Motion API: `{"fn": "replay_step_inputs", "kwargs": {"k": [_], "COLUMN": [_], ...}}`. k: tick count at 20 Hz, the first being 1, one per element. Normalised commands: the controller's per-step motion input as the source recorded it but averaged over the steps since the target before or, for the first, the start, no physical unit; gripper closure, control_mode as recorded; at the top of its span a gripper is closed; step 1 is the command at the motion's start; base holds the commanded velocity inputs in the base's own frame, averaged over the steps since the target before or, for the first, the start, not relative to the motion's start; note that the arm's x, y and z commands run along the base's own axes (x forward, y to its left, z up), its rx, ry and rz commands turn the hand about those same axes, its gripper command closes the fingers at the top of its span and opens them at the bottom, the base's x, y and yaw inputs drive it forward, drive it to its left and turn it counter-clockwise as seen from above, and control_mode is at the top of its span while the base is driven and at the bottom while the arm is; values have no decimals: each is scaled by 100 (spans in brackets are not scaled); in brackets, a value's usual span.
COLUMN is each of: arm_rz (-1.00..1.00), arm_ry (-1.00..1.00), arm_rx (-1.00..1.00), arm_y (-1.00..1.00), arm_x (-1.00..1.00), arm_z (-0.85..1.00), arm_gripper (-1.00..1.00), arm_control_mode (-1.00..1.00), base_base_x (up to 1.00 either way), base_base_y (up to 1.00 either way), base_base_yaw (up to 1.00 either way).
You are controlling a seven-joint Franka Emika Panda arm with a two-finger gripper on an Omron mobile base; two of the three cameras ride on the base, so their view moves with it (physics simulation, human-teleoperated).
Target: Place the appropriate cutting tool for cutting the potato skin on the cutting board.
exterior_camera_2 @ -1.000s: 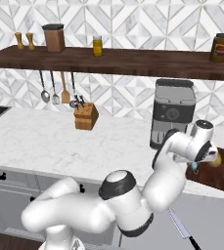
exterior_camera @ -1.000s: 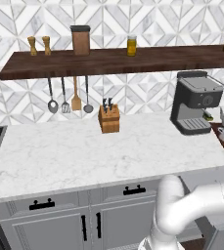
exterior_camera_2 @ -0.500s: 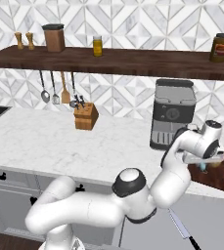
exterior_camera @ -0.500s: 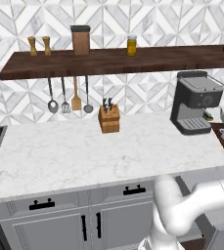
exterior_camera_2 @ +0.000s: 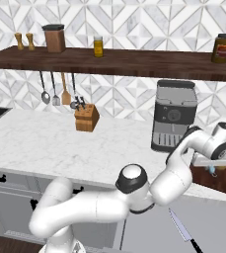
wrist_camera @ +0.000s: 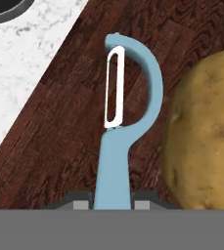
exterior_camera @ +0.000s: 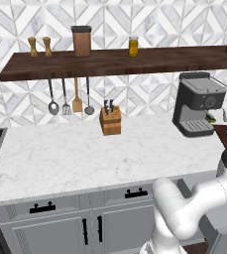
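A pale blue peeler [wrist_camera: 114,146] with a white blade is the cutting tool, and my gripper [wrist_camera: 112,202] is shut on its handle. It points out over the dark reddish-brown cutting board [wrist_camera: 59,132], close above the wood; whether it touches I cannot tell. A potato [wrist_camera: 206,141] lies on the board just right of the peeler. In the right base view the gripper [exterior_camera_2: 213,165] hangs over the board [exterior_camera_2: 220,183] right of the coffee machine [exterior_camera_2: 173,116]. The board's corner [exterior_camera: 226,136] shows at the right edge of the left base view.
White marble counter [wrist_camera: 30,53] borders the board on the left. A knife block [exterior_camera_2: 86,118] stands further left, with utensils hanging under the wall shelf [exterior_camera_2: 134,62]. A kitchen knife [exterior_camera_2: 183,231] lies low in front of the counter.
The arm has swung further right, the hand staying over the cutting board. Nothing else has moved.
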Motion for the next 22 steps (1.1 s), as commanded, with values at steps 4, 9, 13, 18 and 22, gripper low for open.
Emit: {"fn": "replay_step_inputs", "kwargs": {"k": [4,9,13,18,22], "arm_rz": [0,0,0,1,3], "arm_ry": [0,-3,-18,-28,-28], "arm_rx": [0,0,-1,-18,-34], "arm_y": [27,57,67,99,100], "arm_x": [-12,-46,-63,-87,-88], "arm_z": [-20,-7,17,0,0], "arm_gripper": [-100,-100,-100,-100,-100], "arm_control_mode": [-100,-100,-100,-100,-100], "base_base_x": [0,0,0,0,0], "base_base_y": [0,0,0,0,0], "base_base_yaw": [0,0,0,0,0]}}
